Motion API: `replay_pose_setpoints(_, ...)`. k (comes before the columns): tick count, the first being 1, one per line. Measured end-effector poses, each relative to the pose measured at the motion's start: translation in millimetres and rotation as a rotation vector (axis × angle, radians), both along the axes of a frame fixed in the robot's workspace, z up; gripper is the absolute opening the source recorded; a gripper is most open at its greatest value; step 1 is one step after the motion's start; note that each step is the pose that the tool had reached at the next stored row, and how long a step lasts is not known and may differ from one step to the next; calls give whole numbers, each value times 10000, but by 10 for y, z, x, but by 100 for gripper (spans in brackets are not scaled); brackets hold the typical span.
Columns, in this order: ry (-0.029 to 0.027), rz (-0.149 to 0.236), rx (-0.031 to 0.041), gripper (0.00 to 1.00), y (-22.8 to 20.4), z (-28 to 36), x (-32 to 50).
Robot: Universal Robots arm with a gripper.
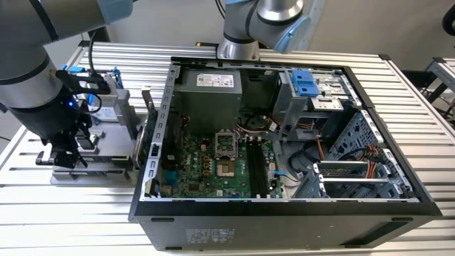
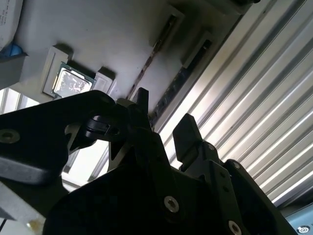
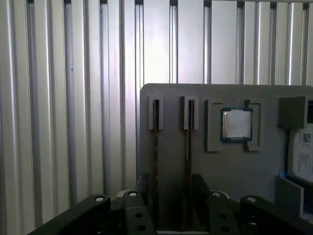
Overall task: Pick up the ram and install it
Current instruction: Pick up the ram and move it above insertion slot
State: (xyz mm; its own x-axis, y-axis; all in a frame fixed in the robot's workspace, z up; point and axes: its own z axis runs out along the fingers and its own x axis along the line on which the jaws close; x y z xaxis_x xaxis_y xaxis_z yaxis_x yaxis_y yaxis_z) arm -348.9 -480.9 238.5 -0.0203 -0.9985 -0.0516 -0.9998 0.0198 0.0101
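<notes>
**RAM STICK: IN HOLDER, NOT YET GRIPPED**

Exterior view: black two-fingered gripper (image 1: 65, 156) over the flat grey holder plate (image 1: 99, 172).
First wrist view: the ram (image 3: 156, 147), a thin dark circuit-board stick, stands edge-on in the plate's slot (a twin stick (image 3: 189, 147) stands beside it).
Second wrist view: fingers (image 2: 186, 129) spread wide, empty, close to the plate.
Handling, by judgement: light, stiff, fragile; pinch its flat faces mid-length.
</notes>
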Motion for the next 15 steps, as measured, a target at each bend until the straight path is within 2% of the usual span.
replay_pose_setpoints(9,0,-122,0,100,-59,-158,0)
replay_pose_setpoints(15,0,-232,1,100,-68,-240,0)
